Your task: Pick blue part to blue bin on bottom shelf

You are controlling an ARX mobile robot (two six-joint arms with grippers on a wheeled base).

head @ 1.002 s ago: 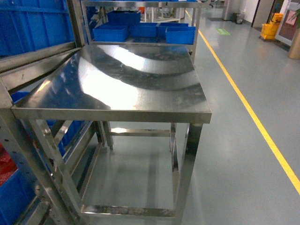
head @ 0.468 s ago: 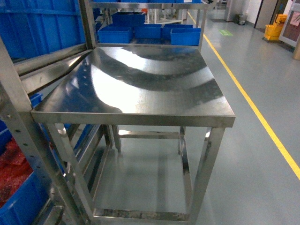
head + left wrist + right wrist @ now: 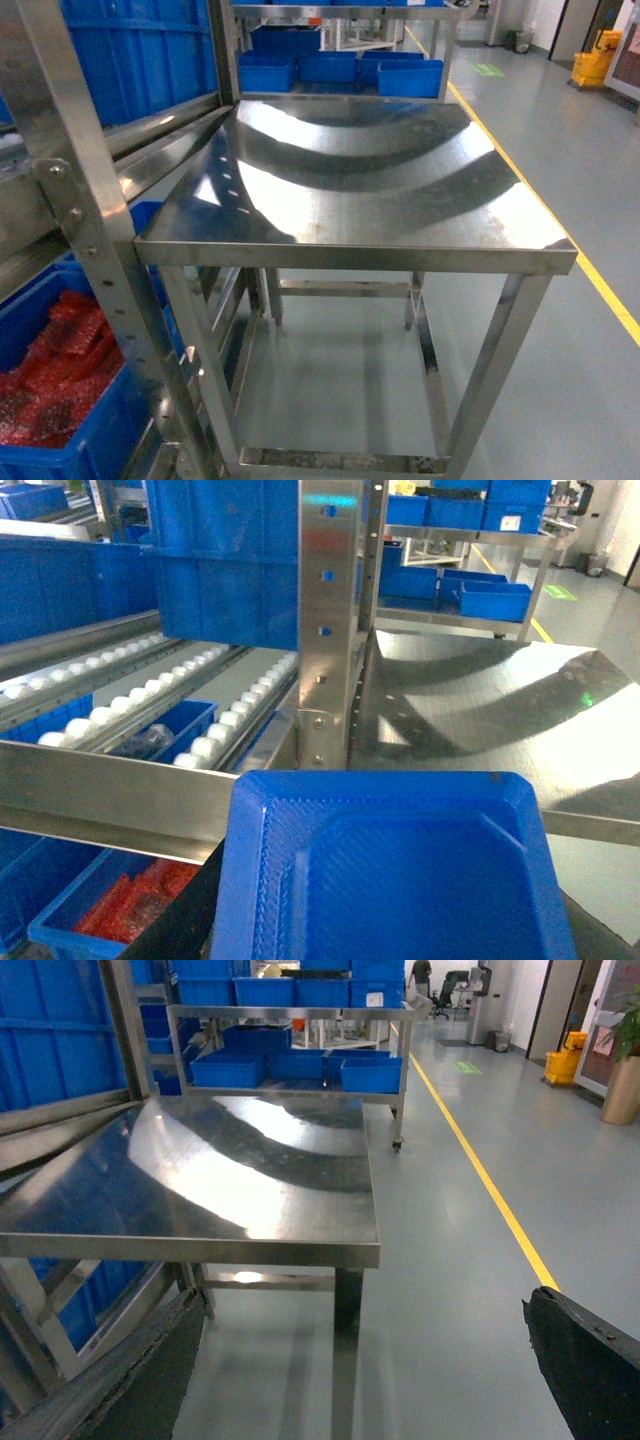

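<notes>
Left claw (image 3: 390,880) grips one blue tray.

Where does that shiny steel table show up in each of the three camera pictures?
Head: the steel table fills the middle, rack on its left.
Left wrist: upper right, behind a rack post and the blue tray.
Right wrist: left half, seen from its corner.
Shared landmark: the cart of blue bins beyond the table's far edge.

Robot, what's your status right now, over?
Right gripper open, empty. Blue part fills lower middle of left wrist view, grip unseen. Rack post stands ahead, beside roller shelf.
</notes>
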